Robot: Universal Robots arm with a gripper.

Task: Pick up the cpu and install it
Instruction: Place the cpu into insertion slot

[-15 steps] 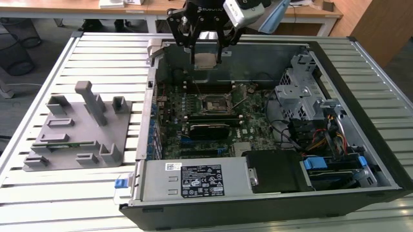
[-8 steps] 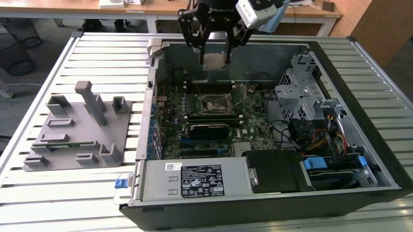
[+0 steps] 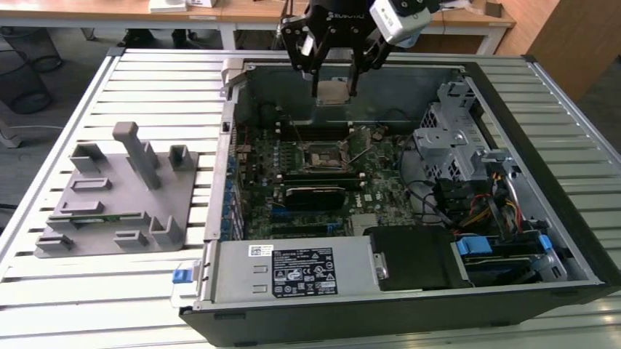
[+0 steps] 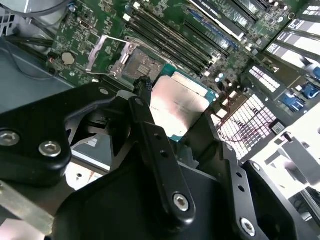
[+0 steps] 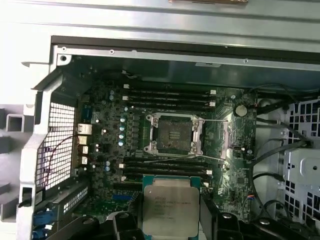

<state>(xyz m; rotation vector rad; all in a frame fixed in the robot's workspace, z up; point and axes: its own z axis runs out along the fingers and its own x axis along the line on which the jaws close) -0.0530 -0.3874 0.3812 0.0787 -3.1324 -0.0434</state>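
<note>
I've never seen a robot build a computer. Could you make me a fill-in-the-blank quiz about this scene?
The gripper holds the silver chip ___ the open computer case.
The square socket on the green board is ___.
The gray stand sits on the exterior view's ___ of the case.
Missing words: above; empty; left.

This looks like a robotics lab or workshop. An open black desktop computer case [image 3: 388, 318] lies on a slatted pale metal worktop [image 3: 155, 80], beside a grey plastic parts fixture [image 3: 107, 211]. Light wooden desks [image 3: 97, 14] stand behind.
</note>
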